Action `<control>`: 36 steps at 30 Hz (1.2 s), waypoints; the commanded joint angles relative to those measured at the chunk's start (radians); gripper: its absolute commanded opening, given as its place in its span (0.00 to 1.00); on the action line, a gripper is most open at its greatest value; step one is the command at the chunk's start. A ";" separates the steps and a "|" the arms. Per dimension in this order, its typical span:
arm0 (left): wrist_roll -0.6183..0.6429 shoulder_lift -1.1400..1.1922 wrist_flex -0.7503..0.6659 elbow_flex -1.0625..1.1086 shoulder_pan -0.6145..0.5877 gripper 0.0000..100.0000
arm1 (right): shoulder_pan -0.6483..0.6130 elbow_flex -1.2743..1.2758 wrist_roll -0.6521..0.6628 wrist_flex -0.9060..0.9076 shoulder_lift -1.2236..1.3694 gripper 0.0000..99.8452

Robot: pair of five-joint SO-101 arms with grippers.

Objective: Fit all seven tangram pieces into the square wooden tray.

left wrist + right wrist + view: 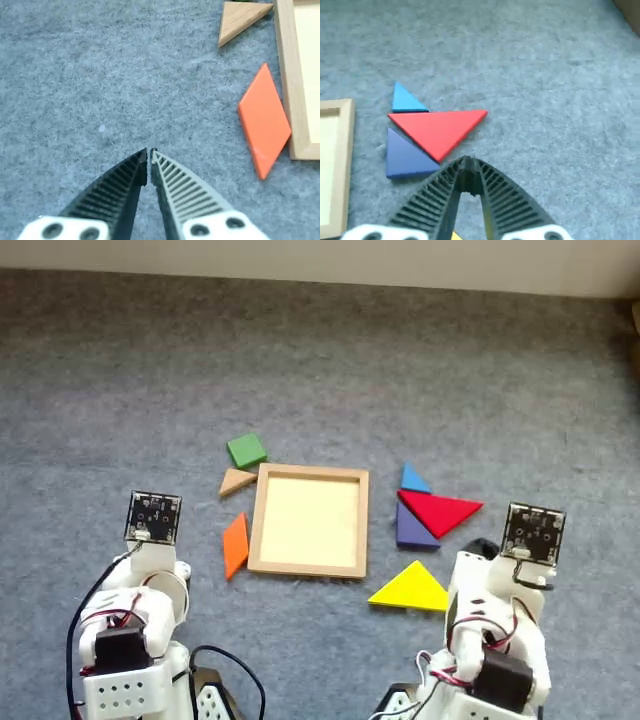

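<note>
Square wooden tray (308,472) lies flat, ahead of and between left pincer (149,155) and right pincer (467,162). All seven pieces lie outside it.

Orange parallelogram (264,120) lies just beside the tray edge, near left pincer. Tan wooden triangle (241,19) and green square block (246,450) lie beyond.

Large red triangle (437,130) lies just ahead of right pincer, touching small light-blue triangle (406,100) and dark-blue triangle (405,157). Yellow triangle (412,588) lies close beside that pincer.

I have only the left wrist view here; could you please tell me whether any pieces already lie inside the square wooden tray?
Observer: None do. In the high view the square wooden tray holds no pieces.
Operator: Thank you. What lies on the tray's other side, away from my orange piece?
Observer: Four triangles lie there: a small light blue triangle, a large red triangle, a dark blue triangle and a large yellow triangle.
Operator: And where is the seventh piece?
Observer: A green square block lies just beyond the tan wooden triangle, near the tray's corner.
</note>
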 commanded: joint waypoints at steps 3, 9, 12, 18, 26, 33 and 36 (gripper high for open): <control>-0.003 -0.051 -0.014 -0.004 0.012 0.19 | -0.150 -0.282 0.032 0.119 0.231 0.01; -0.005 -0.051 -0.014 -0.002 0.012 0.19 | -0.229 -0.487 0.031 0.119 0.611 0.01; -0.005 -0.051 -0.014 -0.002 0.012 0.19 | -0.262 -0.576 0.021 0.117 0.783 0.03; -0.009 -0.051 -0.014 -0.002 0.012 0.19 | -0.303 -0.777 -0.203 0.116 1.075 0.19; -0.009 -0.051 -0.021 0.010 0.012 0.19 | -0.386 -0.972 -0.215 0.067 1.437 0.22; -0.009 -0.053 -0.021 0.013 0.013 0.19 | -0.361 -1.052 0.002 -0.088 1.715 0.10; -0.009 -0.053 -0.021 0.013 0.013 0.19 | -0.328 -1.135 0.098 -0.085 1.799 0.00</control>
